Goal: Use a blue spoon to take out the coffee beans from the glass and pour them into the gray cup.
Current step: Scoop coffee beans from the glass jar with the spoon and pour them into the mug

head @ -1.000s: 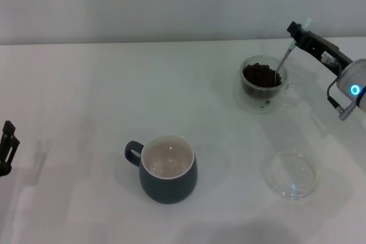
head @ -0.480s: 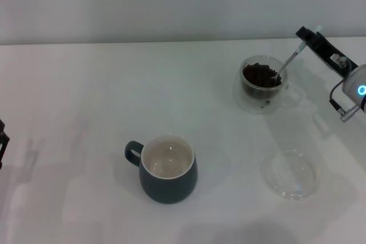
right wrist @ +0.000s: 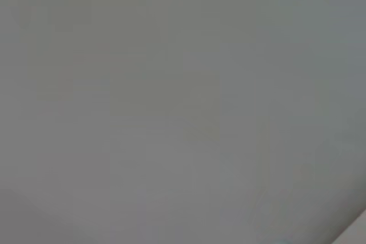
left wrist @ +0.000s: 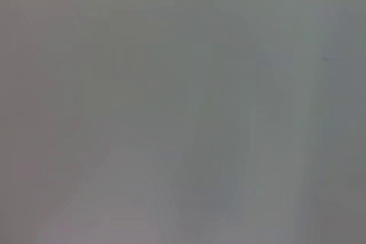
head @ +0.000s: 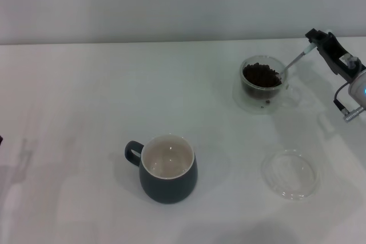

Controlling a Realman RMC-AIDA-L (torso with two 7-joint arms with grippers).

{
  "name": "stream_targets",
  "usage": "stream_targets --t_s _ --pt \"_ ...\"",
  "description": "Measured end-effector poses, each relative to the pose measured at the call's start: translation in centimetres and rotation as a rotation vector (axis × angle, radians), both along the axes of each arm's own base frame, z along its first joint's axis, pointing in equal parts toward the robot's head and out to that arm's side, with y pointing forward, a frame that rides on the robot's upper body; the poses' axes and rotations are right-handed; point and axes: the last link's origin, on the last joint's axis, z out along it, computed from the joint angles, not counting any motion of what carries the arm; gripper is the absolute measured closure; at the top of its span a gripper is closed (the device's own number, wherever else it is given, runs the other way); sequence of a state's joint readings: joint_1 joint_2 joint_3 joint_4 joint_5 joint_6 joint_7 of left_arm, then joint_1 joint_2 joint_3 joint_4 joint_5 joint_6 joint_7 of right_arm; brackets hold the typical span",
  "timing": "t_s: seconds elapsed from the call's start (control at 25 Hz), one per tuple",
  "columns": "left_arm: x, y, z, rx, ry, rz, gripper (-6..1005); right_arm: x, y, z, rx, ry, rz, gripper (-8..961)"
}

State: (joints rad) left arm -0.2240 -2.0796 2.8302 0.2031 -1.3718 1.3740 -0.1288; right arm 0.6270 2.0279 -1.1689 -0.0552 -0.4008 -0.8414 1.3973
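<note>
Head view alone shows right hand (head: 313, 39) pinching blue spoon (head: 293, 63) in glass (head: 262, 84).

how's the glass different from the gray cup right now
The glass is clear and holds coffee beans; the gray cup is opaque blue-gray and empty. The glass is smaller and has the blue spoon dipped in; the gray cup has nothing in it. Both stand upright on the table.

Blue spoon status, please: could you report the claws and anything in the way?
Right claw shut on blue spoon, bowl dipped in coffee beans inside glass. Left claw out of view. Gray cup empty, path open.
</note>
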Motion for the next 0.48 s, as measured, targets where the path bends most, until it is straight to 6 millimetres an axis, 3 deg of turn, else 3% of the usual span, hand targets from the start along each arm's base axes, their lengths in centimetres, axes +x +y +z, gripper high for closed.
stream_targets --t_s 0.48 --pt "-0.23 0.23 0.26 0.005 0.012 0.007 257 0.03 -0.33 0.49 0.033 0.12 -0.008 806"
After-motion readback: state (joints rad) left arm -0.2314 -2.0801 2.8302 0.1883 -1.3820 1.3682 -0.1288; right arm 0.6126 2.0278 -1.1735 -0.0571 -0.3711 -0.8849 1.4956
